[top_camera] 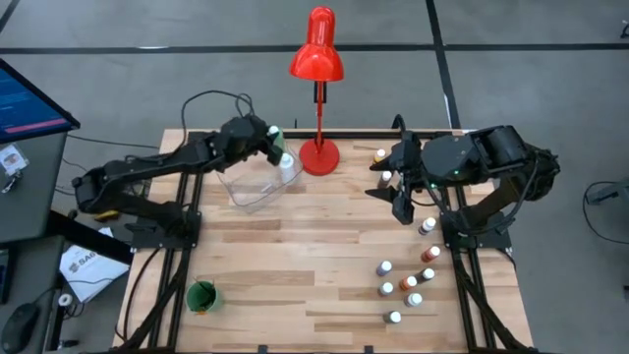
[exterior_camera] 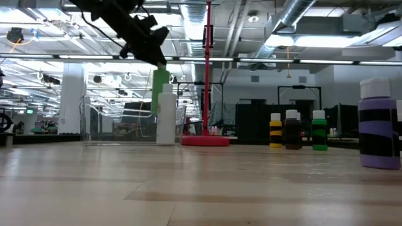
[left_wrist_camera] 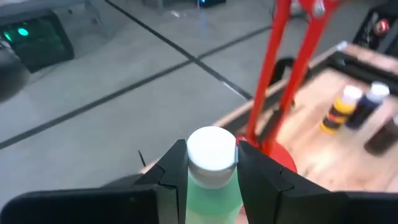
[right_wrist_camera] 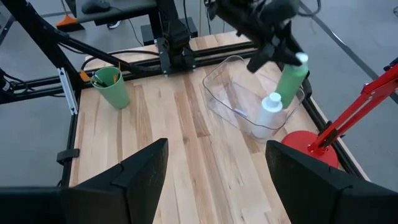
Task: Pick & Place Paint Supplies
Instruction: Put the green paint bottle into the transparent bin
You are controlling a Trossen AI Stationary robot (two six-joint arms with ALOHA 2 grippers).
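With one white bottle (top_camera: 287,167) already standing in the clear plastic bin (top_camera: 251,189), the left gripper (top_camera: 274,138) clamps a white-capped green bottle (right_wrist_camera: 291,78) above it (right gripper (top_camera: 401,202) spread empty), while many small bottles (top_camera: 408,283) wait on the wooden table (top_camera: 295,265).

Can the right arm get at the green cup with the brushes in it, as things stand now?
Probably not easily. The right gripper, open and empty, hovers on its own side, while the green cup sits at the opposite near corner by the left arm's base. Nothing blocks the bare wood between, but it looks a long stretch.
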